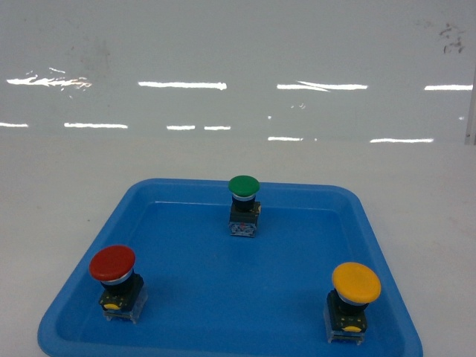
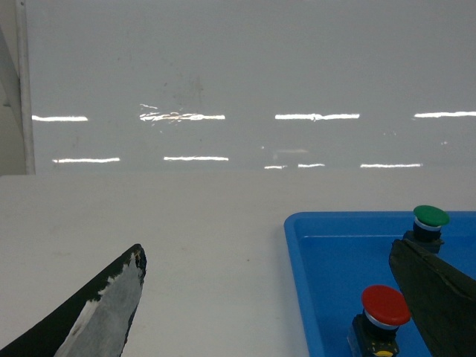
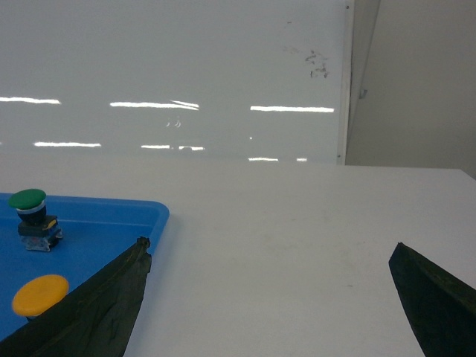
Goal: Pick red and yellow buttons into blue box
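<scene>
Three push-buttons were seen standing upright in a shallow blue tray on the white tabletop: the red button at the tray's near-left corner, the yellow button at its near-right corner, and a smaller green button at the middle of the tray's far side, all well apart from one another. No blue box other than this tray was visible in any view. The left pincer was seen in its wrist view with its fingers spread wide apart, nothing held between them, the red button lying just inside its right-hand finger. The right pincer was likewise held open and empty, off the tray's right edge, with the yellow cap showing beside its left-hand finger. Each button was judged to be light, rigid and hard-shelled, but top-heavy: a broad, smooth domed cap overhung a narrower collar and a blocky black-and-clear base, so a sideways nudge could tip it. The glossy cap was judged likely to slip under a squeeze from above; a hold across the flat sides of the base, or just beneath the cap at the collar, was thought the surer grip.
</scene>
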